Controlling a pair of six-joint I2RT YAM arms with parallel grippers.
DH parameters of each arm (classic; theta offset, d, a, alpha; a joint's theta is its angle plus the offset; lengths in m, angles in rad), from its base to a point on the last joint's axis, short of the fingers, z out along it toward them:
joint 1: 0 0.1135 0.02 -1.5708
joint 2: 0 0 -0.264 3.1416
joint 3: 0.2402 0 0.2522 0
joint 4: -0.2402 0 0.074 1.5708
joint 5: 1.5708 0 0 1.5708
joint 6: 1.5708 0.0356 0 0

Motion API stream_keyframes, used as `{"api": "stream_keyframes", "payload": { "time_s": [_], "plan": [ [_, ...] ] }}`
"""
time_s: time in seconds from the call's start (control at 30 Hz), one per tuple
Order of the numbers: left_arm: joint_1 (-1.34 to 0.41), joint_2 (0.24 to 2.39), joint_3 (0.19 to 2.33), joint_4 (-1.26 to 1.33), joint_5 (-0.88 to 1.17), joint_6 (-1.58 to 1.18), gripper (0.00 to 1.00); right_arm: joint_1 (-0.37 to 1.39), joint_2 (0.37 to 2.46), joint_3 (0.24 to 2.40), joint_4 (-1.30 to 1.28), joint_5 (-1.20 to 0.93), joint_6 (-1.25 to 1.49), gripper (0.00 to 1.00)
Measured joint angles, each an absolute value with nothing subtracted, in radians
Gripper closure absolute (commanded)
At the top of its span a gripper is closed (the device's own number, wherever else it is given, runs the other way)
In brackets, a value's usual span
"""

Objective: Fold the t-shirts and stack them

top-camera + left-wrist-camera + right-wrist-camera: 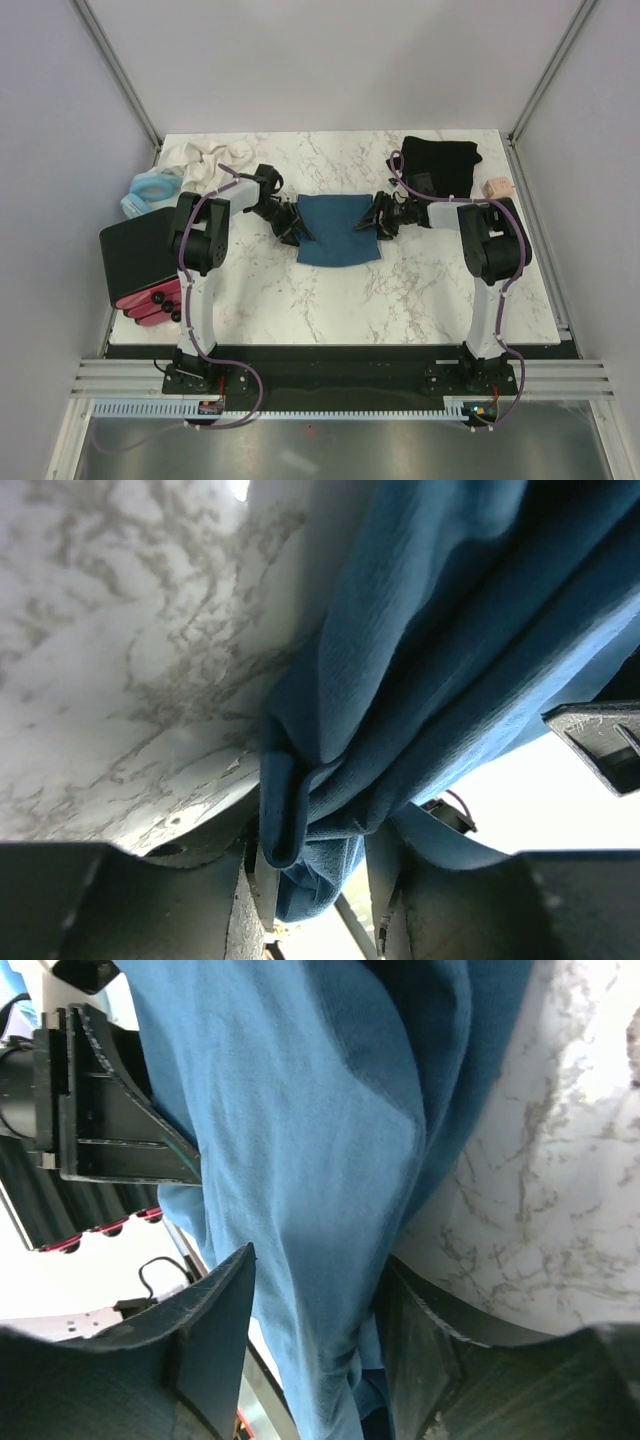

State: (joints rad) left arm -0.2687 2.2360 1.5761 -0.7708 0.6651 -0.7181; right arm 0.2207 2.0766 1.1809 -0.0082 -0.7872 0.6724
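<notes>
**Top external view: teal shirt caught between both arms at mid-table**

At the shirt's left edge the left gripper (292,225) is clamped on a bunched fold, which the left wrist view shows squeezed between its fingers (385,880). The teal shirt (338,230) lies partly folded at the middle of the marble table (330,310). It looks light, limp and easily creased. It would sag from any single hold, so two holds on opposite edges or corners suit it best. At its right edge the right gripper (372,222) has fabric filling the gap between its fingers (215,1340), but I cannot tell if they pinch it. The black shirt (440,165) lies folded flat at the far right corner, well apart, and is likely just as floppy.

The only container-like thing is a black box (135,255) at the left edge. Its inside is not visible. Pink-red items (150,305) lie against its near side.
</notes>
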Motion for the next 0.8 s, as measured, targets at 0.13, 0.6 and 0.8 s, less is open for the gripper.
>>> {"api": "stream_keyframes", "payload": {
  "time_s": [0.13,0.6,0.8],
  "plan": [
    [-0.269,2.236,1.568,-0.756,0.68,-0.718,0.59,0.225,2.086,1.191,0.005,-0.811,0.687,0.37],
    [-0.269,2.243,1.565,-0.748,0.691,-0.718,0.65,0.288,2.13,1.202,0.028,-0.77,0.71,1.0],
    [-0.269,2.243,1.564,-0.745,0.691,-0.718,0.65,0.299,2.108,1.194,0.019,-0.726,0.7,1.0]
  ]
}}
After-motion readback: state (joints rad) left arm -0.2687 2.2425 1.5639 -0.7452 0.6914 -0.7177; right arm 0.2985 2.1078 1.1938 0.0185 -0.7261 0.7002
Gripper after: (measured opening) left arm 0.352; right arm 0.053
